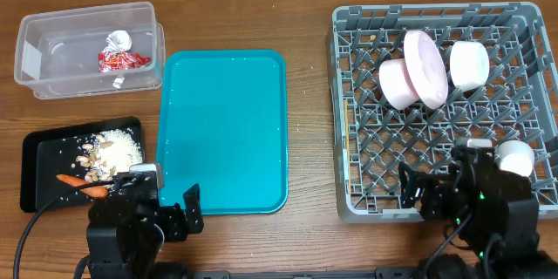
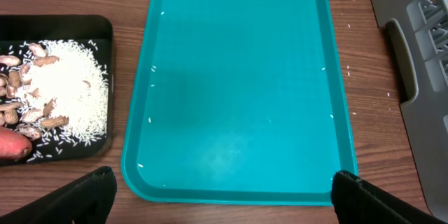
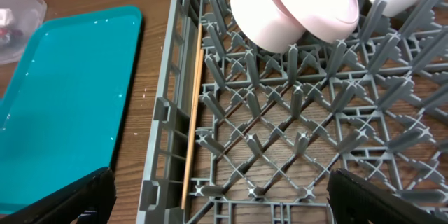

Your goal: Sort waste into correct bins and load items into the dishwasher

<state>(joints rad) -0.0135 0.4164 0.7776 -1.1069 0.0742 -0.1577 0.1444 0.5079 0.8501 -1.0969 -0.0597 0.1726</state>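
The grey dish rack (image 1: 349,139) holds a white bowl and plate (image 1: 414,70), another white dish (image 1: 468,64) and a small white cup (image 1: 514,157). The chopsticks (image 3: 192,119) lie along its left inner wall. The clear tub (image 1: 52,52) holds the red wrapper (image 1: 120,58) and white paper (image 1: 118,39). The black tray (image 1: 39,153) holds white crumbs (image 2: 70,91), peanut shells (image 2: 17,98) and the carrot (image 2: 14,143). My left gripper (image 2: 220,196) is open and empty over the teal tray's near edge. My right gripper (image 3: 217,196) is open and empty over the rack's front part.
The teal serving tray (image 1: 222,131) lies between the bins and the rack, bare but for a few white specks. The rack's grey rim (image 2: 413,56) shows at the right of the left wrist view. Both arm bases sit at the table's front edge.
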